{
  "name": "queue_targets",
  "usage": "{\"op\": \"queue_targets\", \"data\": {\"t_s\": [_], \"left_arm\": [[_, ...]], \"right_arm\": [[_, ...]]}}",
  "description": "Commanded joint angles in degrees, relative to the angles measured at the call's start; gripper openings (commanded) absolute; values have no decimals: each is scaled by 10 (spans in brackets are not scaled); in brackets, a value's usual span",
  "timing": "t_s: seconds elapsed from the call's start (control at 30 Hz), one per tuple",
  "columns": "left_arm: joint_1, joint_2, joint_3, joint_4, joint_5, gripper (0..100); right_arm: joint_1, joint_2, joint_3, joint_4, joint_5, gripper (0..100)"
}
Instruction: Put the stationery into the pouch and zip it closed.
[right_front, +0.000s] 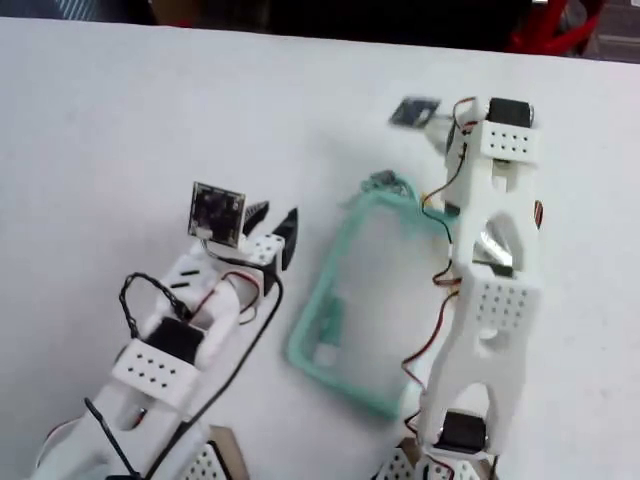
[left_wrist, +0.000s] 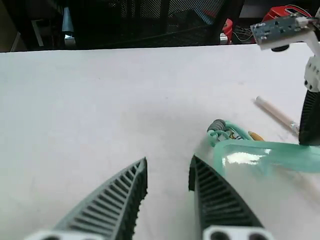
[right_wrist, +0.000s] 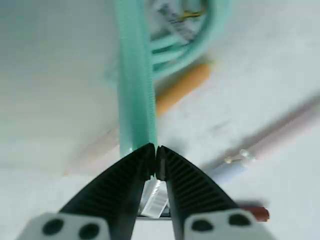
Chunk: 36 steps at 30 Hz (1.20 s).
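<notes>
The clear pouch (right_front: 365, 300) with a teal zipper border lies flat mid-table, a teal cord loop (right_front: 385, 182) at its far corner. My right gripper (right_wrist: 154, 152) is shut on the teal zipper band (right_wrist: 134, 75), with a barcode-labelled item beyond its fingers. An orange pen (right_wrist: 182, 90) and a pale pen (right_wrist: 280, 130) lie beside the band. My right arm (right_front: 495, 250) stretches along the pouch's right edge. To the left of the pouch my left gripper (right_front: 275, 220) (left_wrist: 168, 167) is open over bare table with nothing in it. The left wrist view shows the pouch's corner (left_wrist: 260, 157) and a white pen (left_wrist: 275, 112).
White tabletop extends to the left and far side of the pouch. The table's far edge (left_wrist: 125, 49) meets dark clutter behind it. The right arm's wrist camera (right_front: 415, 112) juts out past the pouch's far corner.
</notes>
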Motion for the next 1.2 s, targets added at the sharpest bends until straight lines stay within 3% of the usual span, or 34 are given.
{"op": "queue_targets", "data": {"t_s": [0.0,0.17,0.27,0.4,0.5,0.87,1.17], "left_arm": [[4,-8,-4,-16,1,146],[4,-8,-4,-16,1,146],[3,-8,-4,-15,1,146],[3,-8,-4,-14,1,146],[3,-8,-4,-13,1,146],[3,-8,-4,-16,-24,146],[4,-8,-5,-16,-28,146]], "right_arm": [[-22,-194,202,3,93,19],[-69,-341,374,1,134,20],[-80,-365,388,-12,87,36],[-78,-351,364,-67,-69,239],[-82,-319,363,-51,-25,358],[-75,-125,186,2,0,336],[-73,-86,215,2,49,334]]}}
